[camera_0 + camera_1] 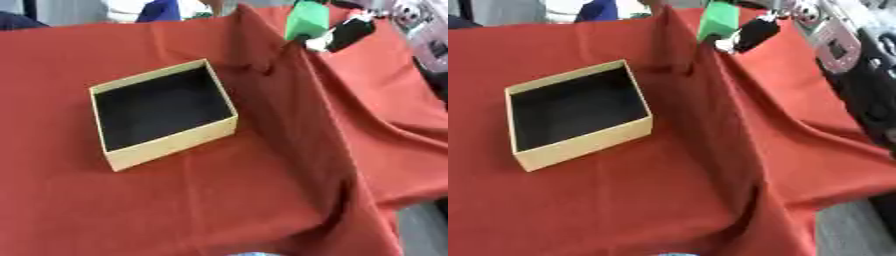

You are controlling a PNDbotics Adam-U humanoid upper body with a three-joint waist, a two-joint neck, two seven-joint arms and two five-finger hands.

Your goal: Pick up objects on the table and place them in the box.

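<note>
Red cloth [219, 200] covers the table and lies heavily creased, with 1 long fold running from the far edge toward the near right corner. On it, left of centre, sits the box [163, 114]: a shallow rectangular tray with tan card walls and a dark inner floor, nothing visible inside it. At the far right edge, well apart from the box, a green block [306, 21] is held up above the cloth. The right hand [750, 34], black with a pale part at its lower end, shows just beside the block and touching it; whether its fingers are curled round the block cannot be told. The right arm [837, 47], silver and black, enters from the upper right corner.
</note>
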